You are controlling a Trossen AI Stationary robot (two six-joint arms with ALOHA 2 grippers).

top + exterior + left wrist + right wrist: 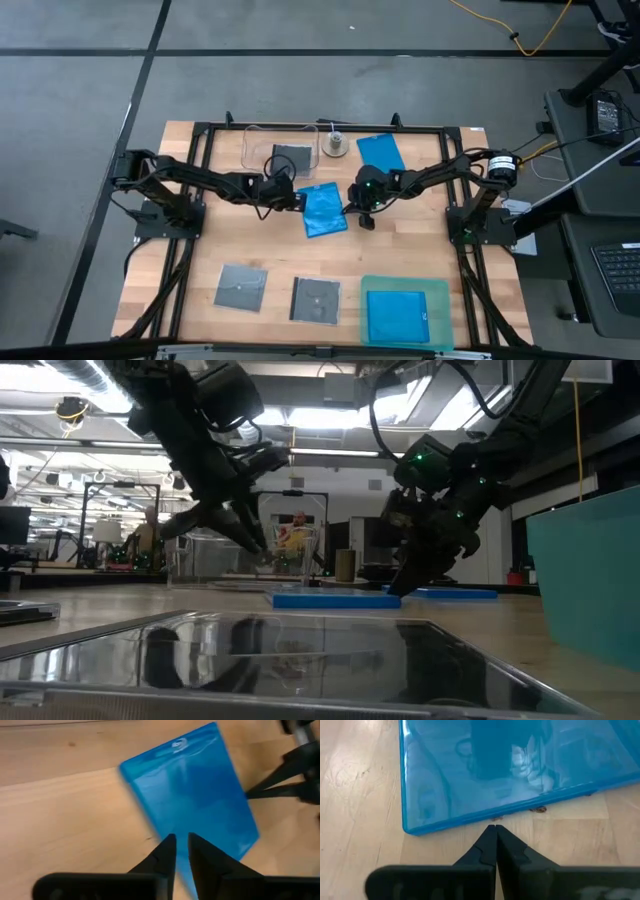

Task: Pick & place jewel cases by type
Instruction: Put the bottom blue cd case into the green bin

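Blue jewel case (510, 770): glossy translucent plastic, reflective. Table (65, 805): pale wood, matt, visible grain. Far tub (262, 140): clear plastic. Gripper fingers (487, 852): matt black

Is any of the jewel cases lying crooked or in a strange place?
Yes. The blue case at the table's middle lies askew between both arms. One grey-black case sits inside the clear tub; the other two lie on bare wood.

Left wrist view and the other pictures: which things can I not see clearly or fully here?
- Left wrist view: the left pincer covers the near edge of the blue case; contact unclear.
- High view: the grey case in the clear tub is too small for its artwork to show.
- Low view: the teal tray is cut by the right edge; its contents are hidden.
- Right wrist view: the picture edges cut the blue case.
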